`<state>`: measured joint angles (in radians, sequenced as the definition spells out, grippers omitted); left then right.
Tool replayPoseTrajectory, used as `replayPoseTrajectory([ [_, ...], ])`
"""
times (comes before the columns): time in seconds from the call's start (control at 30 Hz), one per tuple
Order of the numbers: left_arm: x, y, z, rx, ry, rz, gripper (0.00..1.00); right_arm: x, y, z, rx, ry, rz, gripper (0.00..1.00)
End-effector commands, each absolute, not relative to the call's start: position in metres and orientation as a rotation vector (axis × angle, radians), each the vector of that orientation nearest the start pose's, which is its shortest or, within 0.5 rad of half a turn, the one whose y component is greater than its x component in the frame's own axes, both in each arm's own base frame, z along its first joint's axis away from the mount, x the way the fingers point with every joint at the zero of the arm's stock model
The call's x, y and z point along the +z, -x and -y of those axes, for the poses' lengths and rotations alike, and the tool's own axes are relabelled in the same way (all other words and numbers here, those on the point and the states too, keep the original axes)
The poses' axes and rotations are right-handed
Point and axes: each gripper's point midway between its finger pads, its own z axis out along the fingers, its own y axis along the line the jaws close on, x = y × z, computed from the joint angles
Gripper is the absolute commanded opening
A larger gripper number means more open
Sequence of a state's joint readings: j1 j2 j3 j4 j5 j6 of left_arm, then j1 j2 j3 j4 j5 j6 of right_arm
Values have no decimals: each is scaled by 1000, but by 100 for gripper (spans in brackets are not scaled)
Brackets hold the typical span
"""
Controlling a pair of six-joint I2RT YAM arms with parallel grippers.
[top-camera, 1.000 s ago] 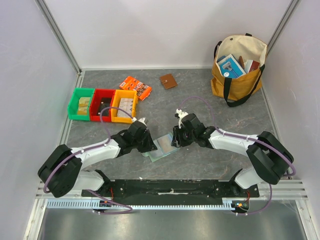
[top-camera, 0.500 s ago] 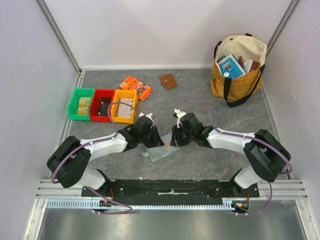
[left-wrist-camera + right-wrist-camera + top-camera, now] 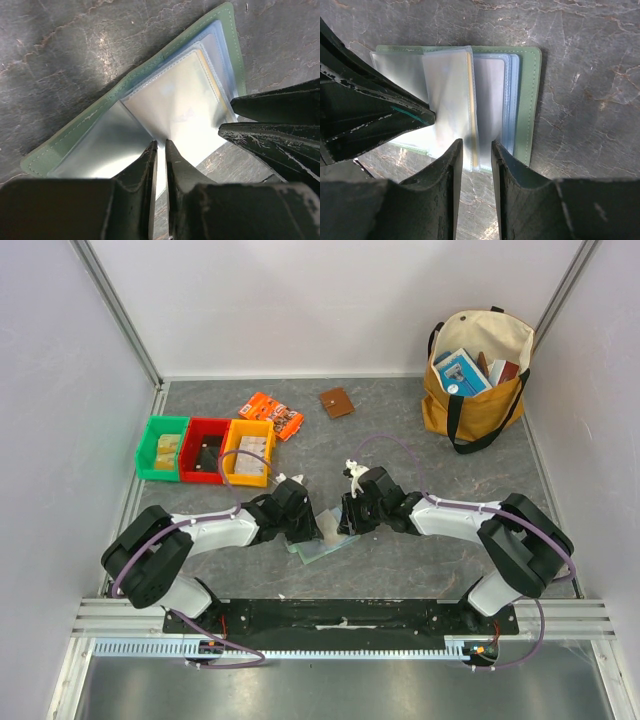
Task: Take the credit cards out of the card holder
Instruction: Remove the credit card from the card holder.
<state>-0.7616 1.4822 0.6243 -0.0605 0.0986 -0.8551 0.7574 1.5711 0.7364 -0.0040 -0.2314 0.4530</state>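
Note:
The pale green card holder (image 3: 322,540) lies open on the dark table between both arms. It also shows in the left wrist view (image 3: 75,140) and the right wrist view (image 3: 527,100). Clear sleeves fan out of it. One pale sleeve has a thin yellow strip along its edge (image 3: 474,125); that strip also shows in the left wrist view (image 3: 214,80). My left gripper (image 3: 160,145) is nearly shut, empty, with its tips on the sleeves. My right gripper (image 3: 476,145) is open, its jaws standing on either side of that sleeve.
Green (image 3: 162,447), red (image 3: 205,450) and yellow (image 3: 248,452) bins stand at the back left. An orange printed packet (image 3: 272,414) and a brown wallet (image 3: 337,402) lie behind. A yellow tote bag (image 3: 475,370) stands at the back right.
My left gripper has moved right onto the card holder. My right gripper has edged left over it. The holder has stayed in place.

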Motion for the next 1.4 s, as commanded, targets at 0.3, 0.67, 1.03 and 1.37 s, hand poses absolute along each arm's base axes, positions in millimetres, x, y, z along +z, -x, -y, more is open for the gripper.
replayPoseTrajectory([
  [0.3,0,-197,253,-682,109,-2705,16,59,-229,-305,882,512,-2412,30],
  [0.67,4,-196,252,-703,134,-2681,15,76,-220,-318,1028,537,-2362,0],
  [1.03,62,-198,227,-784,304,-2446,26,99,-210,-343,990,687,-2320,2],
  [1.37,74,-178,169,-742,520,-2295,31,83,-166,-386,902,971,-2335,31],
])
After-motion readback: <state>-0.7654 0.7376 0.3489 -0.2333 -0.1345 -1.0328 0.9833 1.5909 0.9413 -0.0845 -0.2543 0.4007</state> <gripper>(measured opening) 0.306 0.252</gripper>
